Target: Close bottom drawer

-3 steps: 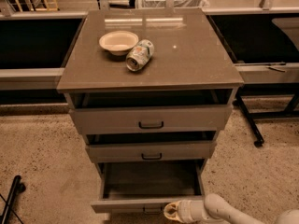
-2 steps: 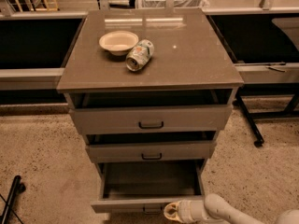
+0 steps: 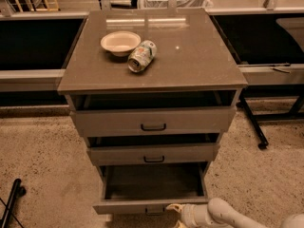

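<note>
The bottom drawer of the grey cabinet stands pulled far out, its long pale box empty and its small dark handle low at the frame's bottom edge. My gripper is at the bottom of the view, on a white arm coming in from the lower right. It sits right against the drawer's front panel, just right of the handle. The middle drawer and the top drawer above are each slightly open.
A pale bowl and a tipped can lie on the cabinet top. Dark tables stand on both sides, with a table leg and caster at the right. A black stand foot is on the floor at lower left.
</note>
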{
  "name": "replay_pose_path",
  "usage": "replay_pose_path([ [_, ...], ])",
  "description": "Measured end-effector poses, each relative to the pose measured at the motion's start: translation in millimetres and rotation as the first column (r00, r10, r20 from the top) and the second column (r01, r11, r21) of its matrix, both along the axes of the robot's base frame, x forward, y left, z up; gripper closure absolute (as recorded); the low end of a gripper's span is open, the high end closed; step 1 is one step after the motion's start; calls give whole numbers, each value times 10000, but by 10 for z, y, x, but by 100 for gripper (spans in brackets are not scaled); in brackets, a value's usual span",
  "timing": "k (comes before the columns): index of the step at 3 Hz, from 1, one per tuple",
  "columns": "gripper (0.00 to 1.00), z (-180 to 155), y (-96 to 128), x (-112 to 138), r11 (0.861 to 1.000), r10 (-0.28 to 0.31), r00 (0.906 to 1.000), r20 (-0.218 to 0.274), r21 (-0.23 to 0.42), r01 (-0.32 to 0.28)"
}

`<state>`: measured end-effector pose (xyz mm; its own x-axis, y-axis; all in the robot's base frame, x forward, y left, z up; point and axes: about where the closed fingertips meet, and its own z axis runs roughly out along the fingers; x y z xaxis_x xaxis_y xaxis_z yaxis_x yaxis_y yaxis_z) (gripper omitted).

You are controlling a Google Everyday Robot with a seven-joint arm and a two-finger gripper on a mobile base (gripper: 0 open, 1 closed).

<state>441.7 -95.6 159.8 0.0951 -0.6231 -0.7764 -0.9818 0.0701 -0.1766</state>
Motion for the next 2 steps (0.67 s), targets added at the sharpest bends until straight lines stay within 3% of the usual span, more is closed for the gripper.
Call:
replay_pose_path([
  [1,0,0,1,0,10000,1,10000,-1,1,-1],
  [2,0,0,2,-1,10000,3,10000,-1,0,-3],
])
